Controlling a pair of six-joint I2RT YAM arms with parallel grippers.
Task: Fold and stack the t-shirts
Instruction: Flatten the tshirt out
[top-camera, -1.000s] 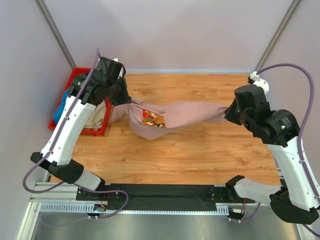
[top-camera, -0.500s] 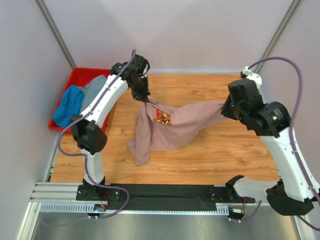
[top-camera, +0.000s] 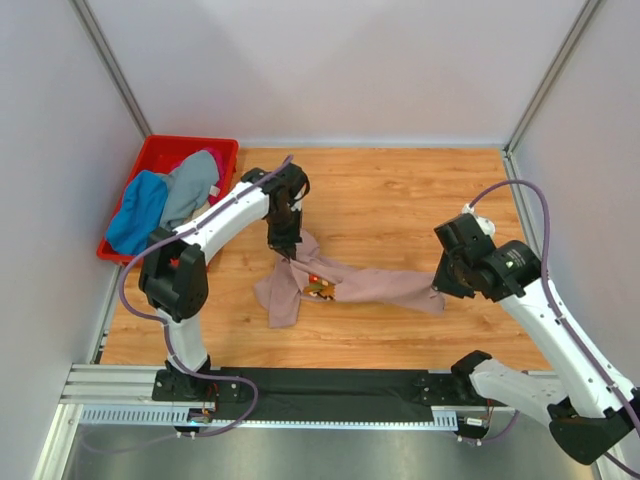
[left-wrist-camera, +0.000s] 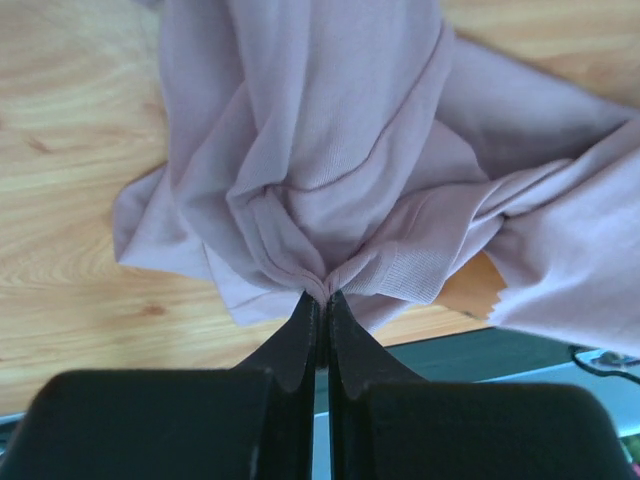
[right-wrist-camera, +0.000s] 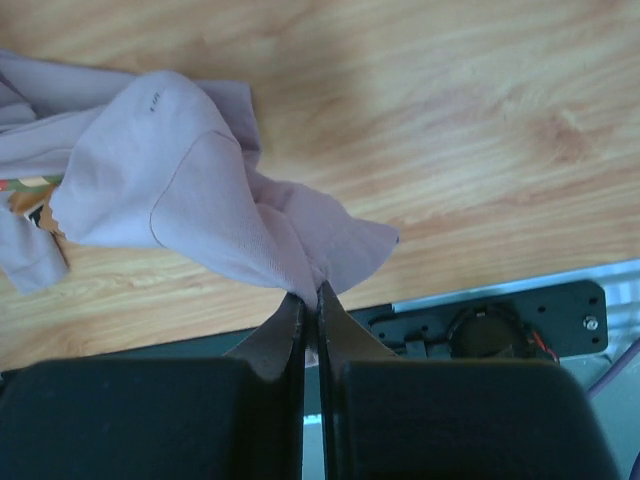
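At the tips of the left gripper (left-wrist-camera: 320, 298), the two dark jaws are pressing together on a bunched fold of the dusty-pink t-shirt (left-wrist-camera: 320, 150), and ribbed hem cloth is puckering out just above the pinch. Seen from overhead, that left gripper (top-camera: 288, 252) is pointing down near the middle of the wooden table (top-camera: 400, 190), and the cloth below it is pooling in a crumpled heap on the wood. Over on the other side, the right gripper (right-wrist-camera: 310, 292) is likewise clamping tight on a thin corner of the same dusty-pink t-shirt (right-wrist-camera: 190, 190), its jaws showing no gap, and the fabric is fanning away from the pinch toward the left of the wrist view. From above, the right gripper (top-camera: 441, 290) is hovering well above the tabletop, and the dusty-pink t-shirt (top-camera: 375, 288) is stretching between the two grippers as a twisted band lying mostly on the table. A small brown-orange print (top-camera: 320, 289) is showing among the folds near the left end. Beyond the left arm, at the table's far-left corner, a red crate (top-camera: 150, 152) is holding a blue t-shirt (top-camera: 138, 212), a grey t-shirt (top-camera: 190, 188) and a sliver of magenta cloth (top-camera: 214, 168), all piled together. Along the near edge, a black strip (top-camera: 330, 385) is running between the arm bases.
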